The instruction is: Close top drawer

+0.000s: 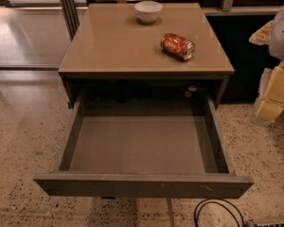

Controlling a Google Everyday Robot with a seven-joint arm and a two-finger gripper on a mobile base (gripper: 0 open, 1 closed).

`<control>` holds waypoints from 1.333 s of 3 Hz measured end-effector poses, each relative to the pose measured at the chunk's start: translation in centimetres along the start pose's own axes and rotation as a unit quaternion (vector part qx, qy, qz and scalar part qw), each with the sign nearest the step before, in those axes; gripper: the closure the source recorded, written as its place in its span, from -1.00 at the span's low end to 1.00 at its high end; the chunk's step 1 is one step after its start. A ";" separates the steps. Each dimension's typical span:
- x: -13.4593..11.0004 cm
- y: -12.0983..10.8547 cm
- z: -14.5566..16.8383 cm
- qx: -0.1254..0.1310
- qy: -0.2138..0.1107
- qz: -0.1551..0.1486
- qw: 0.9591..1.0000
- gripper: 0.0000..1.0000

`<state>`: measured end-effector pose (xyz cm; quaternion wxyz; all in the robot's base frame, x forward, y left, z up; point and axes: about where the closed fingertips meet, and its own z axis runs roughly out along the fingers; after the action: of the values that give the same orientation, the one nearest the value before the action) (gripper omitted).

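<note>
The top drawer is a wide, shallow dark-grey drawer. It stands pulled far out of the cabinet toward the camera. Its flat front has no handle and bears small pale scratches, and its inside looks bare. My gripper shows as pale yellow and white parts at the right edge of the camera view. It is to the right of the drawer's right side wall, level with the cabinet, and apart from the drawer. The lower drawers are hidden beneath the open one.
A white bowl and a red can lying on its side sit on the tan cabinet top. A black cable loops on the speckled floor at the front right. A dark wall unit stands behind the gripper.
</note>
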<state>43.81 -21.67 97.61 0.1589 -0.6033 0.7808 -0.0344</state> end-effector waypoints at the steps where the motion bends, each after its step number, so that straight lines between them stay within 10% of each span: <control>1: 0.0 0.0 0.0 0.000 0.000 0.000 1.000 -1.00; 4: 0.3 2.4 4.7 -0.036 -0.026 0.014 0.999 -1.00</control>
<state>42.81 -20.70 92.53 0.1577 -0.5988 0.7851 0.0122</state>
